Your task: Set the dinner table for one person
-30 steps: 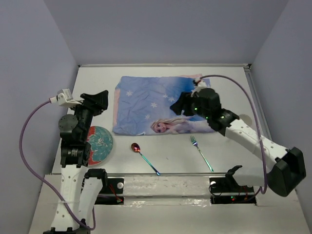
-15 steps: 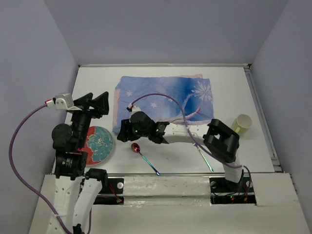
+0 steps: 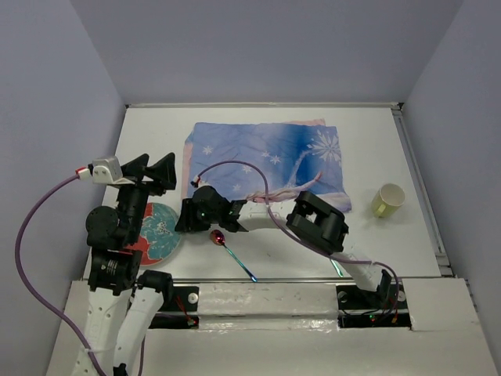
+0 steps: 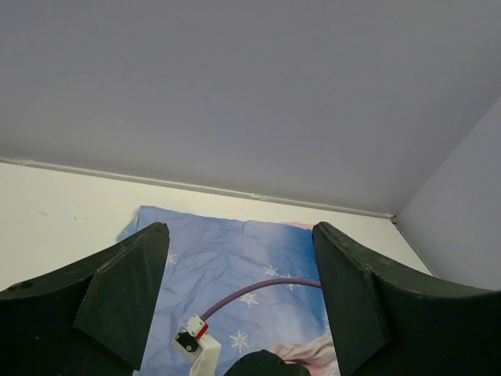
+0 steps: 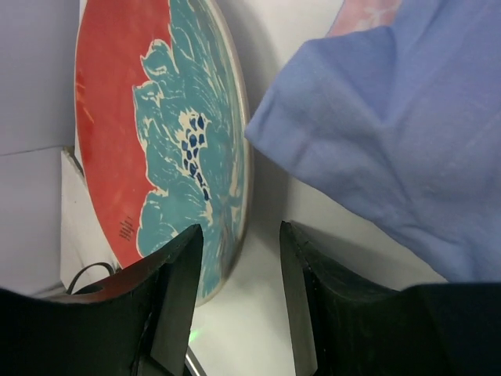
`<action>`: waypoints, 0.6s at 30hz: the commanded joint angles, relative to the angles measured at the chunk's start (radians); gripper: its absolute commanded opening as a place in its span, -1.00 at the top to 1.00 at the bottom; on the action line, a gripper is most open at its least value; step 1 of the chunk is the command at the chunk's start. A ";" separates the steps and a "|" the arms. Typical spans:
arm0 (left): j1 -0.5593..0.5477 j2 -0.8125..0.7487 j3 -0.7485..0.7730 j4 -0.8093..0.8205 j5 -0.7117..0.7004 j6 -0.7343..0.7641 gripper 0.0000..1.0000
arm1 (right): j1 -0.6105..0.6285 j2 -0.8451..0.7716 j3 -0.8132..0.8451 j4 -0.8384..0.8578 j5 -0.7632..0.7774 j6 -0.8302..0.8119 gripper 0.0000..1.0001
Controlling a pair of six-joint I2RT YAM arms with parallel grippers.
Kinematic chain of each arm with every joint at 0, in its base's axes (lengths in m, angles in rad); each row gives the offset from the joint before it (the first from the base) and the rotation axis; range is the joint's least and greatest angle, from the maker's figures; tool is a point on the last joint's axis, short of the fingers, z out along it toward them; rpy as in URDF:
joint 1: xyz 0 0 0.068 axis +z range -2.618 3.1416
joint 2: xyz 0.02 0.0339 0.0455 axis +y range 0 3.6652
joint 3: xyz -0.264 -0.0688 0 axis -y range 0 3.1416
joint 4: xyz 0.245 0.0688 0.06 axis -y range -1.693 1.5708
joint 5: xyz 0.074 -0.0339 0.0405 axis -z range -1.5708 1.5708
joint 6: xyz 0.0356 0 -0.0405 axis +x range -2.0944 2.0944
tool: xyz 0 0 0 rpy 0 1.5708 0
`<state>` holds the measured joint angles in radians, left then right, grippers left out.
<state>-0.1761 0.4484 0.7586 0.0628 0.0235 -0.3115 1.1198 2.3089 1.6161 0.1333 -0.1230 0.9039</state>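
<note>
The dinner table (image 3: 376, 141) is the white tabletop, with a blue princess placemat (image 3: 266, 157) at its middle back. A red and teal plate (image 3: 159, 229) lies at the front left. My right gripper (image 3: 182, 220) reaches across to the plate's right rim. In the right wrist view it (image 5: 239, 274) is open, with the plate's (image 5: 172, 133) rim between the fingers and a gap on both sides. My left gripper (image 3: 153, 171) hangs open above the table's left side, holding nothing. A red-bowled spoon (image 3: 227, 247) lies at the front middle.
A yellow-green cup (image 3: 387, 199) stands at the right. A fork (image 3: 337, 268) shows only its handle end under the right arm. The right arm's purple cable (image 4: 258, 294) arcs over the placemat (image 4: 235, 258). Grey walls close in three sides.
My right arm has swung from the placemat's far right side across to the plate at the front left, its jaws narrowing. My left gripper has opened wider and shifted little.
</note>
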 commanded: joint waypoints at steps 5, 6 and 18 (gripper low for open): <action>-0.003 -0.017 -0.018 0.055 -0.013 0.020 -0.68 | 0.012 0.093 0.102 0.078 -0.082 0.085 0.59; -0.005 -0.019 -0.018 0.057 -0.013 0.020 -0.68 | 0.012 0.107 0.111 0.098 -0.092 0.093 0.70; 0.015 -0.039 0.036 -0.003 -0.376 0.035 -0.72 | -0.002 -0.110 0.110 0.088 -0.055 -0.212 1.00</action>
<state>-0.1696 0.4282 0.7483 0.0486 -0.1680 -0.3000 1.1194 2.3634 1.7042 0.2062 -0.2047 0.8646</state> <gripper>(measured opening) 0.862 0.060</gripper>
